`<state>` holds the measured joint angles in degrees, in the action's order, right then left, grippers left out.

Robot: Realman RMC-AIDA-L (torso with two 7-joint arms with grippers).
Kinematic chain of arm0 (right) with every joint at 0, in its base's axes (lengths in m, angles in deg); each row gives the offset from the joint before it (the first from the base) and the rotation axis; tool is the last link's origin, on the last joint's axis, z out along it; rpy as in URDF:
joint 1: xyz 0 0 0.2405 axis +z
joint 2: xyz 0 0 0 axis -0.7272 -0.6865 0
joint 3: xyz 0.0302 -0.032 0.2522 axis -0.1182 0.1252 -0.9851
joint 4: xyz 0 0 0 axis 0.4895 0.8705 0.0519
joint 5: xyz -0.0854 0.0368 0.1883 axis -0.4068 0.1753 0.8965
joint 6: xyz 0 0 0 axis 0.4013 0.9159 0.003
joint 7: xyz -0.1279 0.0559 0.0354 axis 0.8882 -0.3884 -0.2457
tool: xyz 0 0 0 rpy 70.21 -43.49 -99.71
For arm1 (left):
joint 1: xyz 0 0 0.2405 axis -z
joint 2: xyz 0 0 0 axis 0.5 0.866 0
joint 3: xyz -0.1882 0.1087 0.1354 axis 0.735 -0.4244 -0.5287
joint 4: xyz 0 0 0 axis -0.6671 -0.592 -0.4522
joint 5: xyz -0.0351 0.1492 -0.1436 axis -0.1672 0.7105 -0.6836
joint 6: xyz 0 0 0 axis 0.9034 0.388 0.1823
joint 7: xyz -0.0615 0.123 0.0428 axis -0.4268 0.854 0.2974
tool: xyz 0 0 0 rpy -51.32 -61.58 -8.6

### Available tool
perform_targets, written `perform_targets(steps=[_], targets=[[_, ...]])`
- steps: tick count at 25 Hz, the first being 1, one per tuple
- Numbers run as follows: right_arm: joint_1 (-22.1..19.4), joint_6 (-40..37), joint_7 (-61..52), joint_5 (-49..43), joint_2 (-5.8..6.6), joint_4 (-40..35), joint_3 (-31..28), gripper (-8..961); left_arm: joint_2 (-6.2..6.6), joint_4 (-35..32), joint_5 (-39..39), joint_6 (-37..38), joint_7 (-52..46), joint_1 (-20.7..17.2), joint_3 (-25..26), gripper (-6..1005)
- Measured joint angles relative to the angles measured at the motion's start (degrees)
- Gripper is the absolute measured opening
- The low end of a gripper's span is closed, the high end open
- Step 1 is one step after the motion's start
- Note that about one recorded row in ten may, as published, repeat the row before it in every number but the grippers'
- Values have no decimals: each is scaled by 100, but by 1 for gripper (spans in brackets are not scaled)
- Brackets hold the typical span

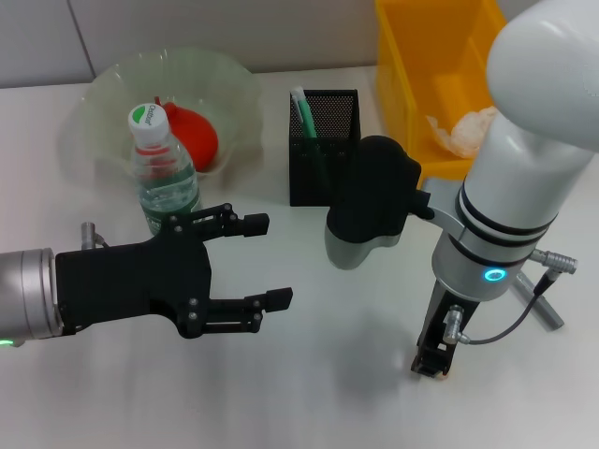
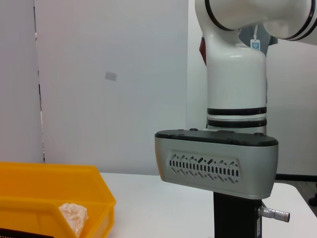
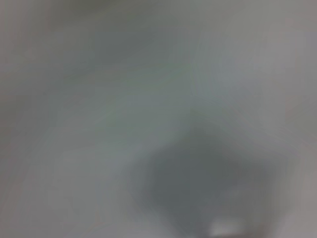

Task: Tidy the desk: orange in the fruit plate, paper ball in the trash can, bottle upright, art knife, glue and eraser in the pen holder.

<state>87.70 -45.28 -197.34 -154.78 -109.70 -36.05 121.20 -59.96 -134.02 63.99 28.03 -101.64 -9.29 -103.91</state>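
Note:
The bottle (image 1: 165,178) stands upright by the front rim of the pale green fruit plate (image 1: 225,79). A red-orange round fruit, the orange (image 1: 194,137), lies in that plate. The paper ball (image 1: 465,131) (image 2: 73,216) sits inside the yellow trash can (image 1: 412,65) (image 2: 49,191). A green and white item (image 1: 303,110) stands in the black mesh pen holder (image 1: 323,159); I cannot tell whether it is the art knife or the glue. A small light object, likely the eraser, is at my right gripper's fingertips. My left gripper (image 1: 270,260) hovers open and empty in front of the bottle. My right gripper (image 1: 433,361) points down at the table on the right.
The right arm's black and grey wrist module (image 1: 370,210) (image 2: 215,161) hangs just in front of the pen holder. A metal plug and cable (image 1: 547,281) stick out of the right arm toward the table's right edge. The right wrist view shows only blurred grey surface.

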Motion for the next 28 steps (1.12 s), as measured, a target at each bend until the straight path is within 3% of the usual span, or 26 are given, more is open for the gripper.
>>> perform_targets(steps=[6,16,28], targets=[[-81,-15,-5,-36,18,-209,-251,238,0,-4,0,10,2,-5,8,827],[-423,149,200,-413,35,-1187,-1159,239,0,-1,0,12,6,-12,9,827],[-830,1574,774,-285,22,-1432,-1739,238,-10,0,0,5,16,-2,10,827]])
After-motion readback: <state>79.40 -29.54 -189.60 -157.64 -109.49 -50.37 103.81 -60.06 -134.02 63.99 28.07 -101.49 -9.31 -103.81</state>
